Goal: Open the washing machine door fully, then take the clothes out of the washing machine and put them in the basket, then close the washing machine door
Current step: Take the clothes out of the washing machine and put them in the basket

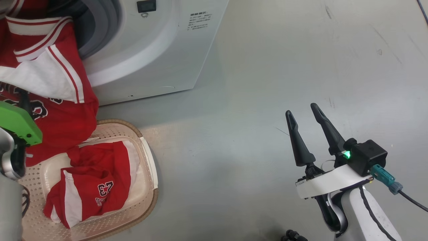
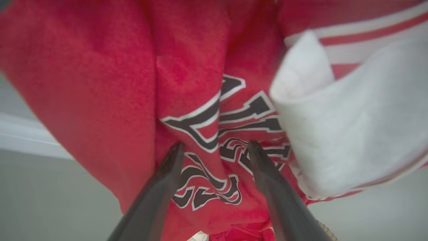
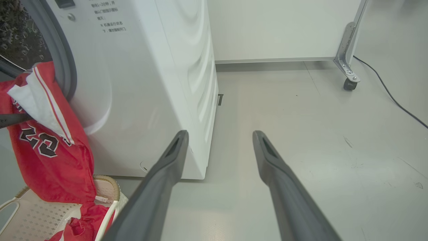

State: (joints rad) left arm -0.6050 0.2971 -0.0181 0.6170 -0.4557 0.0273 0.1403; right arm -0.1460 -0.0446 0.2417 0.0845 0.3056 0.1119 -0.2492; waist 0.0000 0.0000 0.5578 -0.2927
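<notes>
The washing machine (image 1: 150, 50) stood at the far left with its round opening uncovered. A red jersey (image 1: 63, 113) hung out of that opening, draped over the grey gasket (image 1: 100, 26) and down the white front. Its lower edge reached into the far-left part of the basket (image 1: 152, 187). The basket sat on the floor (image 1: 250, 100) just beside the machine, on its near side. A second red garment (image 1: 97, 180), marked 23, lay crumpled inside the basket.

The left end effector (image 2: 216, 144) was released, its two fingers spread wide and pointed at the black-and-white lettering on the hanging jersey. The tips were right at the cloth, but I could not tell whether they touched it.

The right end effector (image 1: 301, 109) was also released and grasped nothing. It hung over bare floor at the near right, well apart from the machine and the basket.
</notes>
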